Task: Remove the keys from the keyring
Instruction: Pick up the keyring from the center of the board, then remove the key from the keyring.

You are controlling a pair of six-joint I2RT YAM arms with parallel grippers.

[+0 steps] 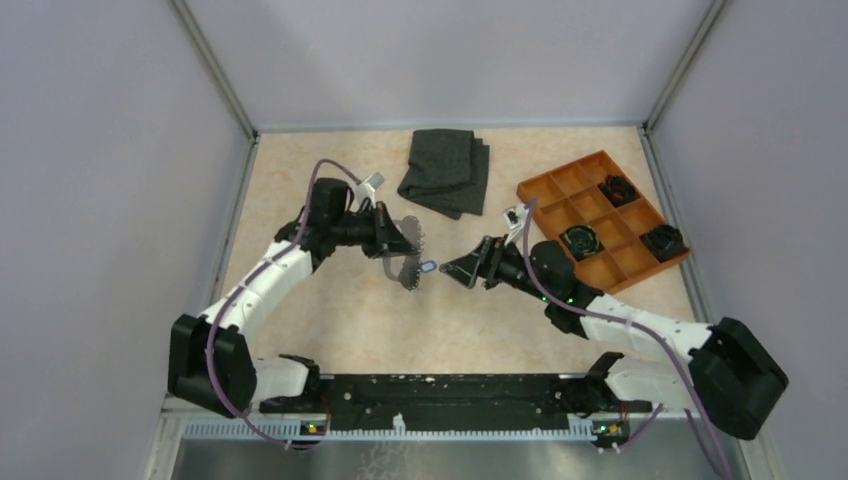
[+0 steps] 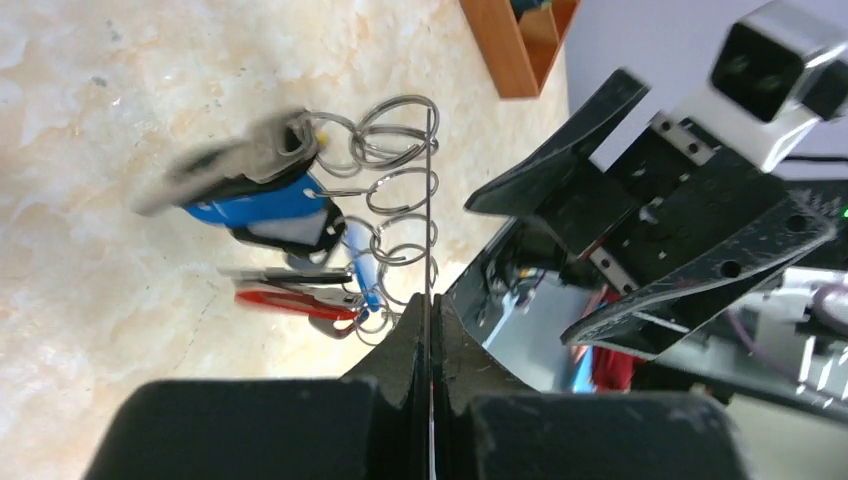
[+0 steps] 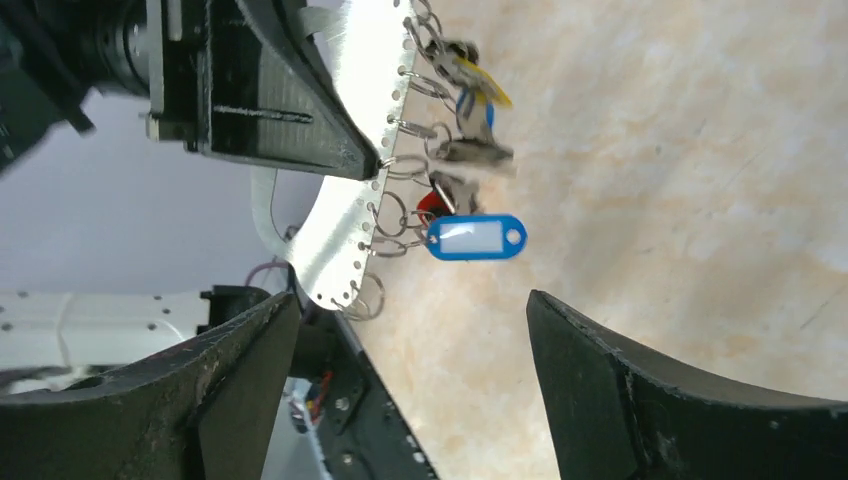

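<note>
The keyring [image 3: 350, 150] is a thin shiny metal plate with small wire rings along its edge. I hold it above the table with my left gripper [image 2: 431, 305], whose jaws are shut on the plate's edge [image 2: 431, 200]. Several keys [image 2: 270, 200] hang from the rings, among them a red-headed one [image 2: 290, 300] and a blue tag [image 3: 477, 237]. My right gripper [image 3: 410, 310] stands open just right of the keys, touching nothing. From above, the keyring [image 1: 407, 258] hangs between my left gripper [image 1: 395, 240] and right gripper [image 1: 452, 270].
An orange compartment tray [image 1: 575, 180] at the back right holds black clumps [image 1: 580, 240]. A folded dark grey cloth [image 1: 445, 172] lies at the back middle. Grey walls close in the table on three sides.
</note>
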